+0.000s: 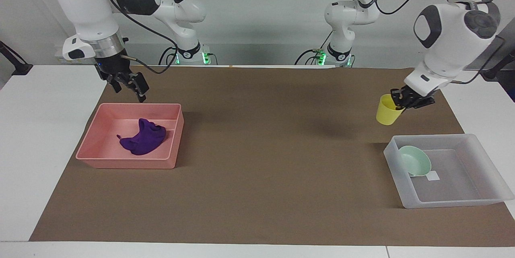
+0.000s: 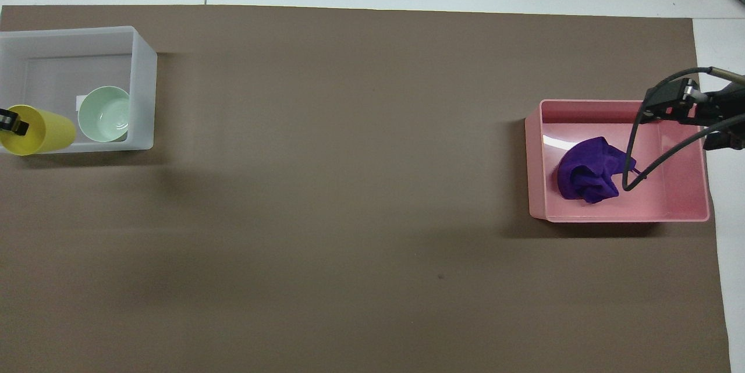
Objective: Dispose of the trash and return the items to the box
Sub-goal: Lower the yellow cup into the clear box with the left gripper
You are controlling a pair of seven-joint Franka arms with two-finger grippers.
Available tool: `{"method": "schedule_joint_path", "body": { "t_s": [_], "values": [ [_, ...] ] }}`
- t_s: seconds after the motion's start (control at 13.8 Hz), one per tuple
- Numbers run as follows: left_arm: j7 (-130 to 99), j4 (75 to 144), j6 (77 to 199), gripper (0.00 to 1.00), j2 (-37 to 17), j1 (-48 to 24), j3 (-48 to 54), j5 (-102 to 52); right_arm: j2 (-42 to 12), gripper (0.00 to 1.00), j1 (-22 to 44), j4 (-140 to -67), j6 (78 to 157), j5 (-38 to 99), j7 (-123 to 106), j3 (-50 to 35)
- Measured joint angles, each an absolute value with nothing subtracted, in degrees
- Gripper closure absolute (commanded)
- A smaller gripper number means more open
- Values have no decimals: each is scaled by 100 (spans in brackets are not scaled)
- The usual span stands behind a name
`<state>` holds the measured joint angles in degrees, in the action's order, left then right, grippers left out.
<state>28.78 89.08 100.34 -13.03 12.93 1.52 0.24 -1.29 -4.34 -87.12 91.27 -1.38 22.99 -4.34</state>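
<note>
My left gripper [image 1: 403,99] is shut on the rim of the yellow cup [image 1: 387,110] and holds it in the air over the edge of the translucent box [image 1: 489,163] that is nearest the robots. In the overhead view the cup [image 2: 36,131] overlaps that wall of the box [image 2: 143,82], and the left gripper [image 2: 8,122] shows only at the frame's edge. The mint-green bowl [image 1: 415,161] leans inside the box and also shows in the overhead view [image 2: 105,114]. The purple rag [image 1: 143,139] lies loose in the pink bin [image 1: 124,163]. My right gripper [image 1: 128,85] is open and empty above the bin.
A brown mat [image 1: 265,161] covers the table between the two bins. In the overhead view the pink bin [image 2: 617,104] holds the rag [image 2: 586,172], with my right gripper [image 2: 695,118] and its cable over it. A white sticker [image 1: 433,176] lies on the box's bottom.
</note>
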Motion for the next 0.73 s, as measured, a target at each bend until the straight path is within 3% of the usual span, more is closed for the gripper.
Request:
{"method": "schedule_joint_path", "body": {
  "t_s": [0.73],
  "values": [
    [3062,8795,11106,100,-1869,1779,223,-212,-303,0,-447,-8665,9039,-137,2299,-412]
  ]
}}
